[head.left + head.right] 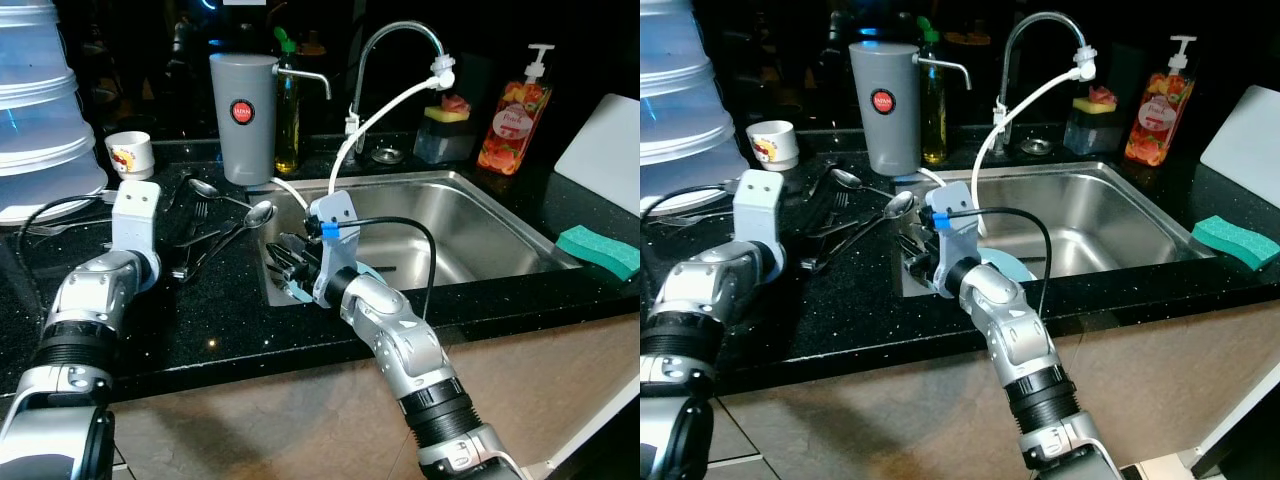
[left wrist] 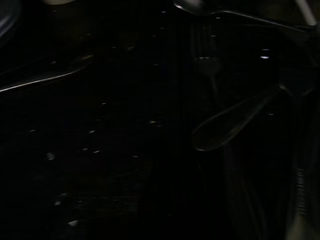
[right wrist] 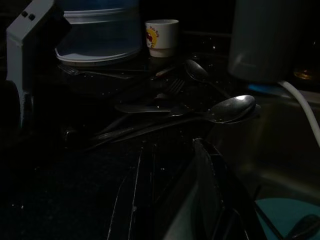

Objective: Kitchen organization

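At the sink's left rim, right gripper crowds cutlery; its fingers are open, the left gripper's are too dark to tell.

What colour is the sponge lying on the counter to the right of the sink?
The sponge is teal green; the left eye view shows it best.

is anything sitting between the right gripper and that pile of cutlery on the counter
Nothing visible blocks it. The right gripper hangs at the sink's left rim, over a light blue plate. The cutlery pile lies just beyond on the black counter, one spoon's bowl reaching the rim. The left gripper reaches in from the opposite side.
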`<state>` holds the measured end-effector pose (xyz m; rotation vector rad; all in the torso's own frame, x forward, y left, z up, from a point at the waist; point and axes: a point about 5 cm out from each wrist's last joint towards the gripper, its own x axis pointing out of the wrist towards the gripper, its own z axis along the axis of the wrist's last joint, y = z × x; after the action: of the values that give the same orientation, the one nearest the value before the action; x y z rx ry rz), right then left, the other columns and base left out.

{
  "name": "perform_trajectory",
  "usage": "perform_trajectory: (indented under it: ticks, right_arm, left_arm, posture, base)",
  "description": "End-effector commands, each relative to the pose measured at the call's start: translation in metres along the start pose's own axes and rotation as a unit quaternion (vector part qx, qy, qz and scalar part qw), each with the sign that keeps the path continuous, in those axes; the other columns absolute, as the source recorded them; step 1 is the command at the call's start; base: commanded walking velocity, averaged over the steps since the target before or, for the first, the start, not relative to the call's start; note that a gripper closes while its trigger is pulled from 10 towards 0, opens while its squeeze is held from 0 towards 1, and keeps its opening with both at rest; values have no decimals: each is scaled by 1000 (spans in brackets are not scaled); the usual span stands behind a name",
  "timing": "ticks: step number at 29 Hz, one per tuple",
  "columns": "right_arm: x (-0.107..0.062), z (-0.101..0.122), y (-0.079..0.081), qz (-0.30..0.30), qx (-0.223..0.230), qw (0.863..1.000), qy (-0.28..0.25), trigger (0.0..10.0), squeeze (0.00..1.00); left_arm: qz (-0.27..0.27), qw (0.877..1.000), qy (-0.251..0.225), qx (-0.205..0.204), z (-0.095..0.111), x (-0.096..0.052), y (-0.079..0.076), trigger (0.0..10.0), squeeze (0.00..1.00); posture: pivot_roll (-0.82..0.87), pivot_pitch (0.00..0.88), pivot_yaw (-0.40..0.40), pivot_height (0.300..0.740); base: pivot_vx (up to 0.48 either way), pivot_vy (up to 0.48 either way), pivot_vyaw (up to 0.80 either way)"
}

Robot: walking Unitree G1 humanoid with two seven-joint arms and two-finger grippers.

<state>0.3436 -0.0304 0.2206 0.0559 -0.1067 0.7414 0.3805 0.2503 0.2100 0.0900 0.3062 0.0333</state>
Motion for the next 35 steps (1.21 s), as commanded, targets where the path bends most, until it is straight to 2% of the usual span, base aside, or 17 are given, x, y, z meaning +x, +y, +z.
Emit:
perform_trajectory:
  ticks: [1, 4, 9, 10, 11, 12, 14, 15, 16, 18, 19, 22, 24, 26, 27, 28, 35]
  right_arm:
    - [-2, 2, -2, -3, 17, 1000, -2, 10000, 0]
    - [-3, 3, -2, -2, 22, 1000, -3, 10000, 0]
    - [-2, 10, -2, 2, 30, 999, -11, 10000, 0]
    - [-2, 10, -2, 2, 30, 999, -11, 10000, 0]
    - [-2, 12, -1, 3, 34, 999, -15, 10000, 0]
    - [-2, 15, -2, 3, 43, 999, -21, 10000, 0]
    - [-2, 15, -2, 3, 43, 999, -21, 10000, 0]
    - [-2, 20, -2, 3, 62, 998, -31, 10000, 0]
    - [-2, 20, -2, 3, 62, 998, -31, 10000, 0]
    - [-2, 24, -2, 3, 77, 996, -38, 10000, 0]
    - [-2, 24, -2, 3, 77, 996, -38, 10000, 0]
    - [-2, 30, -2, 5, 97, 994, -57, 10000, 0]
    - [-2, 39, -1, 10, 119, 989, -85, 10000, 0]
    - [-2, 42, -1, 13, 128, 987, -96, 10000, 0]
    - [-2, 45, -1, 12, 134, 985, -106, 10000, 365]
    - [-2, 49, -2, 14, 145, 982, -120, 10000, 1000]
    - [-3, 62, -3, 22, 172, 973, -151, 10000, 1000]
  left_arm:
    - [27, 1000, 3, 13, -1, -6, 12, 0, 0]
    - [35, 999, -9, 22, 6, -10, 13, 0, 0]
    - [42, 993, -90, 63, 32, -24, 8, 0, 0]
    - [42, 993, -90, 63, 32, -24, 8, 0, 0]
    - [32, 990, -121, 67, 39, -28, 4, 0, 0]
    - [-9, 983, -176, 42, 48, -35, -6, 0, 0]
    - [-9, 983, -176, 42, 48, -35, -6, 0, 0]
    - [-100, 960, -259, -43, 58, -50, -21, 0, 0]
    - [-100, 960, -259, -43, 58, -50, -21, 0, 0]
    - [-171, 933, -298, -104, 61, -61, -29, 0, 0]
    - [-171, 933, -298, -104, 61, -61, -29, 0, 0]
    - [-258, 903, -315, -135, 54, -74, -40, 0, 0]
    - [-288, 900, -304, -118, 46, -77, -50, 0, 0]
    - [-291, 902, -299, -108, 43, -76, -52, 0, 0]
    - [-295, 904, -295, -98, 41, -76, -55, 0, 0]
    - [-296, 906, -290, -91, 38, -75, -58, 0, 0]
    - [-331, 897, -279, -88, 29, -79, -74, 0, 0]
  posture:
    - [5, 0, -11, 740]
    - [5, 0, -15, 740]
    - [5, 0, -15, 740]
    - [5, 0, -15, 740]
    - [7, 0, -11, 740]
    - [7, 0, -11, 740]
    - [7, 0, -11, 740]
    - [13, 0, -13, 740]
    - [13, 0, -13, 740]
    - [13, 0, -13, 740]
    - [13, 0, -13, 740]
    - [19, 1, -13, 740]
    - [21, 4, -14, 740]
    - [21, 4, -14, 740]
    - [21, 4, -14, 740]
    - [20, 4, -14, 740]
    - [18, 7, -12, 740]
  base:
    - [0, 0, 0]
    - [0, 0, 0]
    - [0, 0, 0]
    - [0, 0, 0]
    - [0, 0, 0]
    - [0, 0, 0]
    - [0, 0, 0]
    - [0, 0, 0]
    - [0, 0, 0]
    - [0, 0, 0]
    - [0, 0, 0]
    - [0, 0, 0]
    - [0, 0, 0]
    - [0, 0, 0]
    - [0, 0, 0]
    - [0, 0, 0]
    - [0, 0, 0]
